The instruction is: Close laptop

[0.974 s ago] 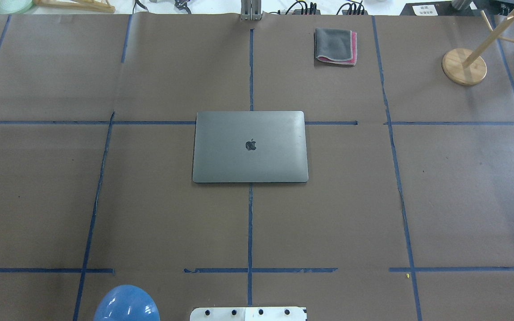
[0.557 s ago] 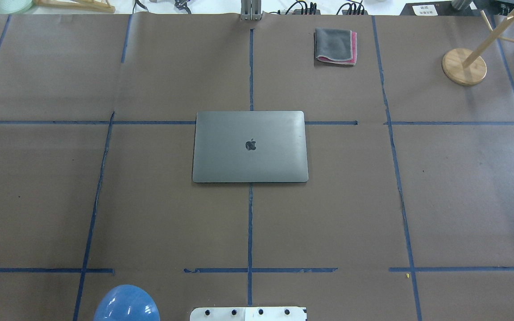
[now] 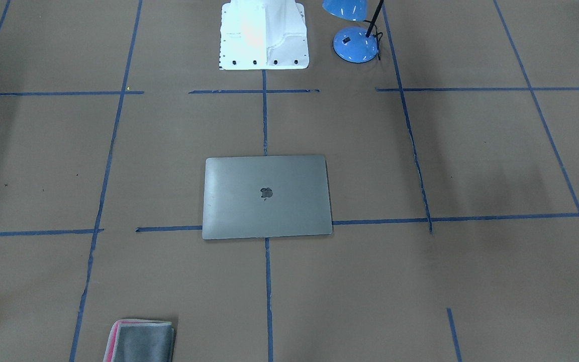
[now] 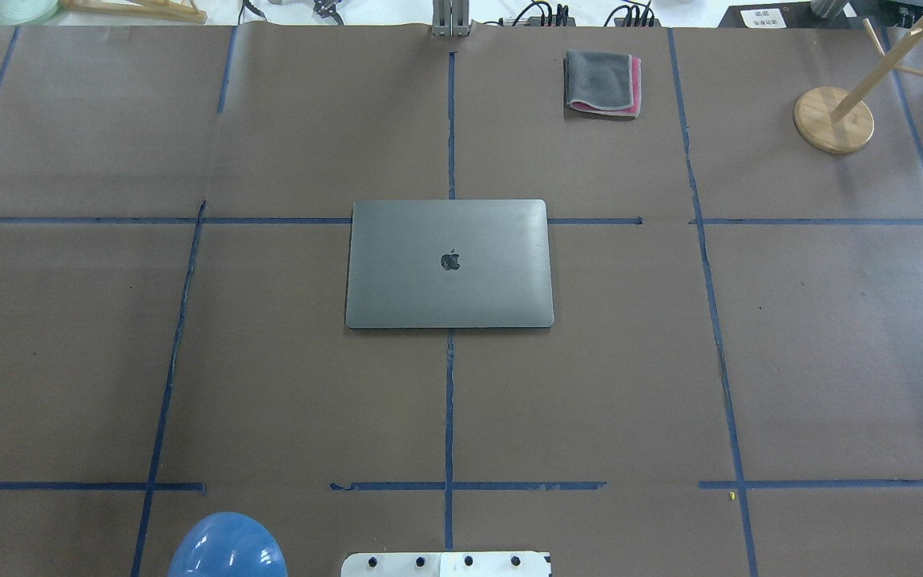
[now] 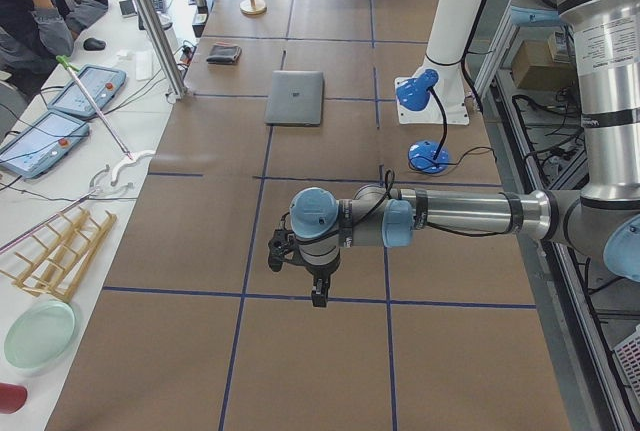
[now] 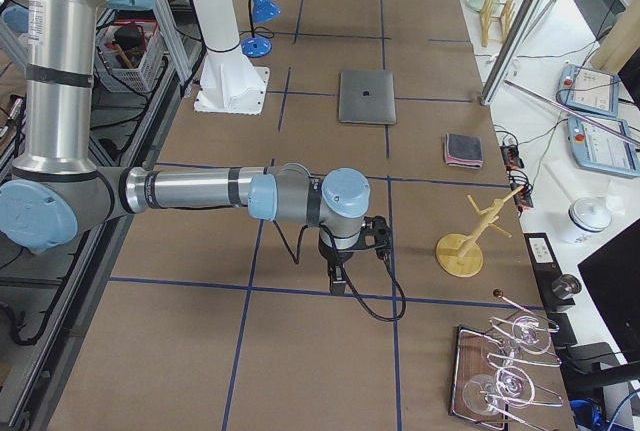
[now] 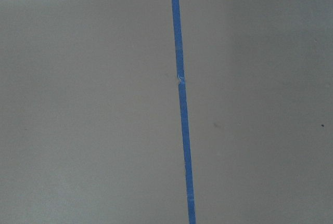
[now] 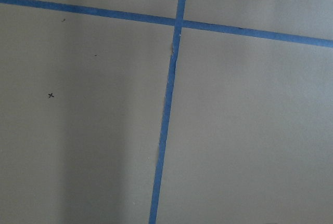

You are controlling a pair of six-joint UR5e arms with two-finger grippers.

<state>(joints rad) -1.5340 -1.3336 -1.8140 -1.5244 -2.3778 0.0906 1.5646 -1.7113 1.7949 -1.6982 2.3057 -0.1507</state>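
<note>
The space-grey laptop [image 4: 449, 264] lies shut and flat at the table's middle, lid up with the dark apple logo showing; it also shows in the front view [image 3: 267, 196] and both side views [image 5: 295, 98] [image 6: 367, 97]. My left gripper [image 5: 318, 296] hangs over bare table far from the laptop, toward my left end. My right gripper [image 6: 338, 283] hangs over bare table toward my right end. Both show only in side views, so I cannot tell if they are open or shut. Both wrist views show only brown paper and blue tape.
A folded grey-and-pink cloth [image 4: 602, 82] lies at the far side, right of centre. A wooden stand [image 4: 833, 120] is at the far right. A blue desk lamp [image 3: 355, 44] stands by the white robot base [image 3: 263, 35].
</note>
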